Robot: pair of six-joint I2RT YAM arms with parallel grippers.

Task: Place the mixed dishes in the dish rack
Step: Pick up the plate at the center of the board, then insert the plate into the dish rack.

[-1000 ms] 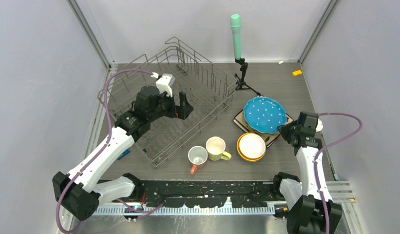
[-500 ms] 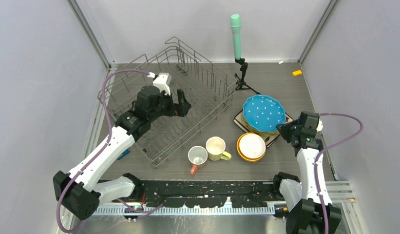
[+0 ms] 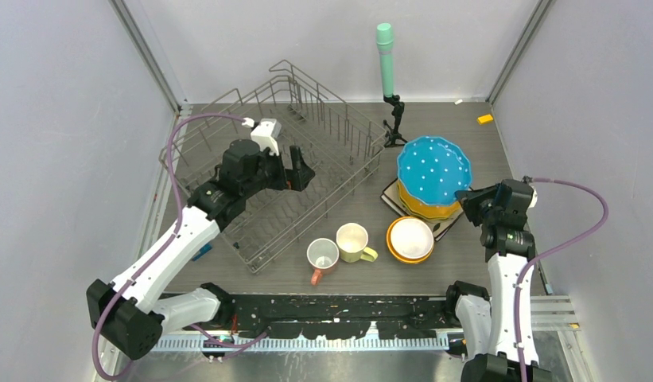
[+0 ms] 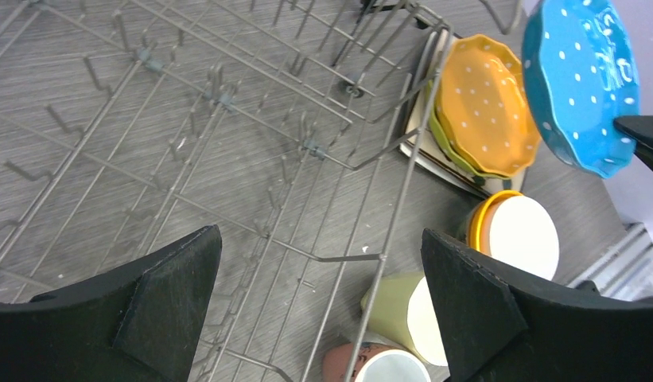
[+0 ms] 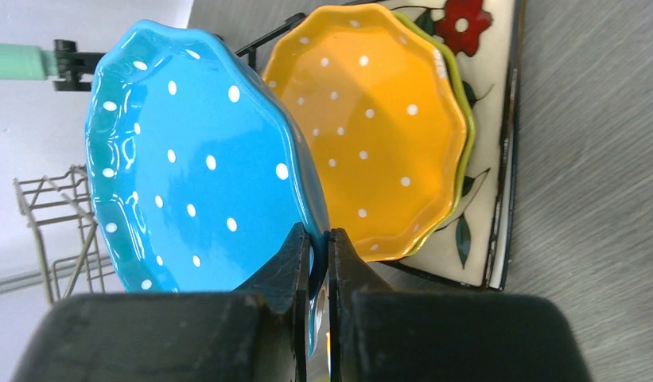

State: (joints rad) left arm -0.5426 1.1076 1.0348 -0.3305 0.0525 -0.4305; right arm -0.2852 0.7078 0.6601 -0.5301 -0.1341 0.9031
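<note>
The right tool [image 5: 319, 235] pinches the blue dotted plate [image 5: 188, 167] by its rim above the orange plate [image 5: 371, 127], likely bound next for an upright slot between dish rack [image 4: 227, 143] tines, where the left tool [image 4: 320, 233] hangs wide open.

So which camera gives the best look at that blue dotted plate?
The right wrist view: the blue plate is large and close, its rim pinched in the right tool. The top view shows it small, held above the orange plate. The left wrist view catches it only in its top corner, clipped by the edge.
</note>
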